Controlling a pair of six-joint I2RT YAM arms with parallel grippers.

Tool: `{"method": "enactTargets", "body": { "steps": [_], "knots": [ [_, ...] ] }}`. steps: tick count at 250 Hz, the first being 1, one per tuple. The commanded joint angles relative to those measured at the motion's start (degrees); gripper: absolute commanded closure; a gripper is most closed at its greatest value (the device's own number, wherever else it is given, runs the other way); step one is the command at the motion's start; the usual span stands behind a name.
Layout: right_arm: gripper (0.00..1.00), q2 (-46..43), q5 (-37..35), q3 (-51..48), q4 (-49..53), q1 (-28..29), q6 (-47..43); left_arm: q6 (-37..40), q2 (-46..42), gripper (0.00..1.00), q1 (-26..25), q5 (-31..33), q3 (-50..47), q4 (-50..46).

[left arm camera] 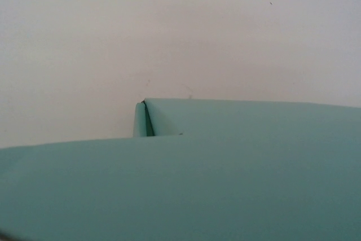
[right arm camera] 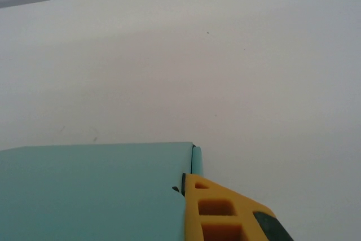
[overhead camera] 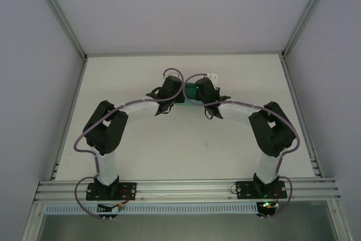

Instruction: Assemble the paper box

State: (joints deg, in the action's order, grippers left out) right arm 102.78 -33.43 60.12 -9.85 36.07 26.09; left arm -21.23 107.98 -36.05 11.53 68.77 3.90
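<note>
Above the table, left arm and right arm bend inward, jaws pinched on the paper box.

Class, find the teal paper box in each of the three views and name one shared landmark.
Top external: paper box just above centre.
Left wrist: paper box across the lower half.
Right wrist: paper box in the lower left corner.
Shared landmark: the white table.
</note>
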Motion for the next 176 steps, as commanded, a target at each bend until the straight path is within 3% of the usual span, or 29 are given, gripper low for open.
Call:
{"method": "enactTargets", "body": {
  "steps": [1,43,76,176],
  "knots": [
    [1.0,-1.3,3.0,-3.9,-5.2,2.1,-1.4,-0.5,-0.7,0.99,-1.6,-5.1,-3.1,-3.3],
    [1.0,-0.6,0.4,-6.5,-5.7,3.4,-1.5,-0.7,-3.6,0.85,-1.9,-4.3,-4.0,-6.3],
    [1.0,0.0,-1.4,-7.8,-5.0,4.0,-0.7,-0.7,-6.6,0.64,-1.8,-2.9,-3.2,-10.9],
    [1.0,0.5,-3.8,-11.5,-6.2,5.8,0.3,-3.3,-14.6,0.45,-1.9,-3.7,-0.3,-25.5]
  ]
}}
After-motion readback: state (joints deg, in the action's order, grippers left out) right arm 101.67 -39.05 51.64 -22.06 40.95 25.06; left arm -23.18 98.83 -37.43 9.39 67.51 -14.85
